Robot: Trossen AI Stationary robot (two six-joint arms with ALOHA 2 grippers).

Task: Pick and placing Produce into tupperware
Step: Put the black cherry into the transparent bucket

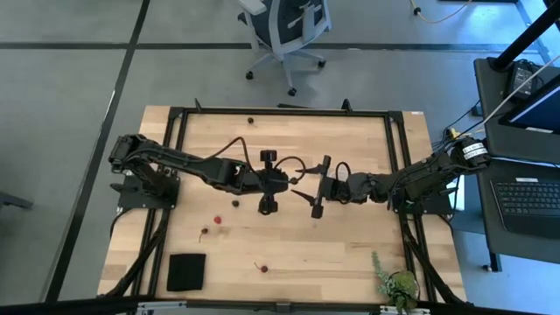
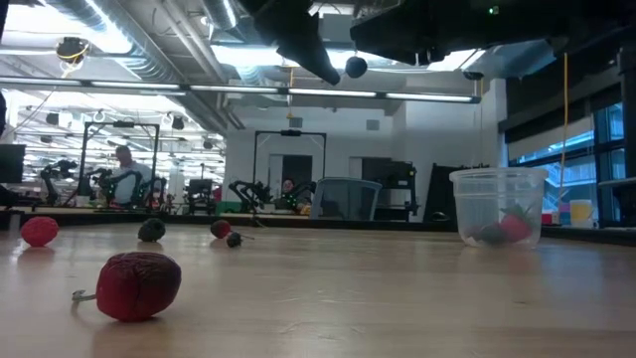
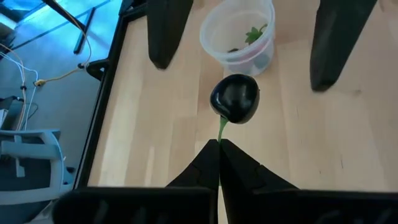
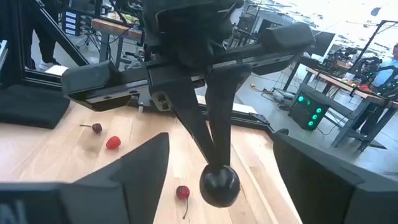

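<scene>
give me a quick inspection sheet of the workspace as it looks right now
surface: light wooden table inside a black frame
job's things: dark cherry hangs by its stem from the left gripper, above the table near the tupperware; tub already holds produce; loose cherries lie on the wood
clutter: black square pad, leafy plant at the table edge
grippers: left shut on the stem; right gripper open, facing it
cables: black cable looping over the left arm
surroundings: office chair, laptop, person seated far off
</scene>
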